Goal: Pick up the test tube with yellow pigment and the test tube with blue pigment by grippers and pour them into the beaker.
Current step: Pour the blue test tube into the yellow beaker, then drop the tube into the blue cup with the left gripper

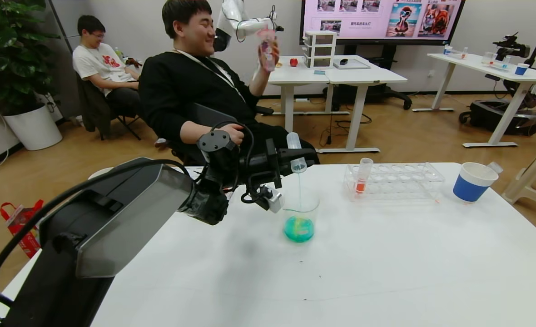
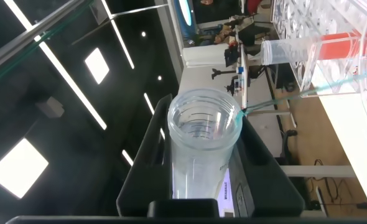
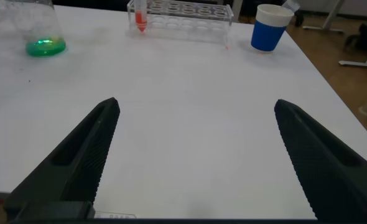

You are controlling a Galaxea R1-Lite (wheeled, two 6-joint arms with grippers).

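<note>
Where the white table (image 1: 340,272) fills the foreground, a wood-floored room lies behind, with two seated people, more white desks and a wall screen (image 1: 381,18). One beaker (image 1: 300,218) stands near mid-table, holding blue-green liquid. One left gripper (image 1: 290,161) clamps a tilted, nearly emptied test tube (image 1: 295,152) above it; a thin blue stream falls, so probably the blue one. One rack (image 1: 393,180) holds one orange-red tube (image 1: 363,175); one blue paper cup (image 1: 473,181) stands beside. Right gripper (image 3: 193,155): fingers wide, empty, low over bare table.
</note>
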